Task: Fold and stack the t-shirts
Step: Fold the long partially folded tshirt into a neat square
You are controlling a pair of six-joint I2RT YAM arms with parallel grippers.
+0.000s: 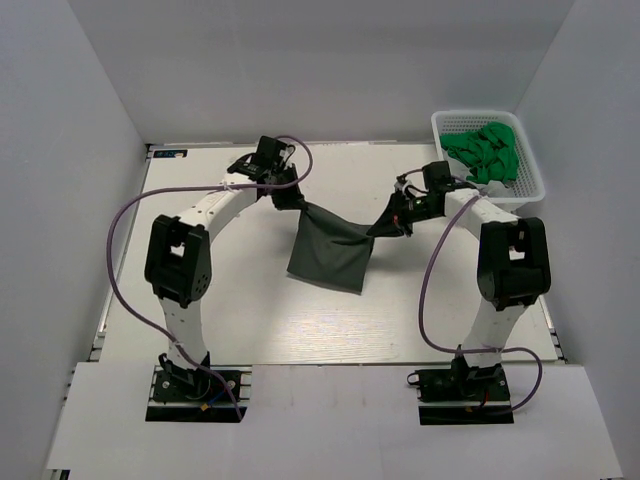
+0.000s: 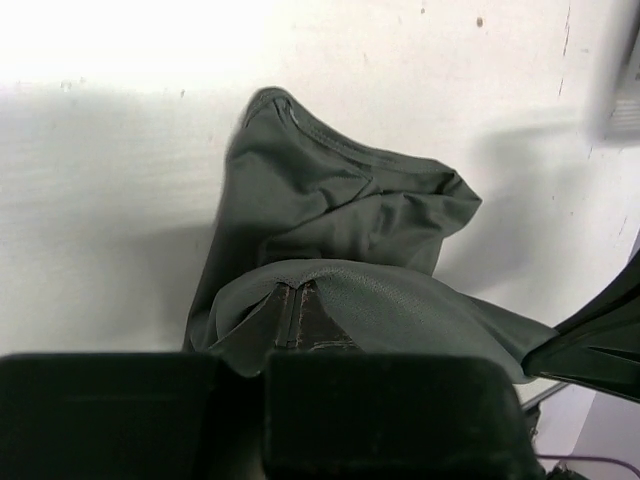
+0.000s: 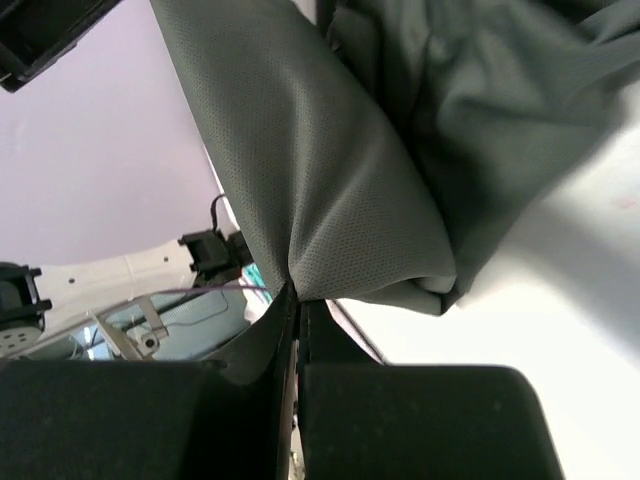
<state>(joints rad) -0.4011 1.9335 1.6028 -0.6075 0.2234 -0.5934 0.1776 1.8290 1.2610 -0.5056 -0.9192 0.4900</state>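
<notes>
Your left tool (image 1: pixel 286 194) and right tool (image 1: pixel 386 226) both clamp the grey shirt (image 1: pixel 330 252) at mid-frame; next, I'd judge, spread it flat on the desk (image 1: pixel 260 335).

No legible text, brand, number or sign is found in any of the three views. A small dark tag (image 1: pixel 170 152) is noted at the far left corner of the table (image 1: pixel 250 330). A bluish mark is seen on it, too small to be read.
</notes>
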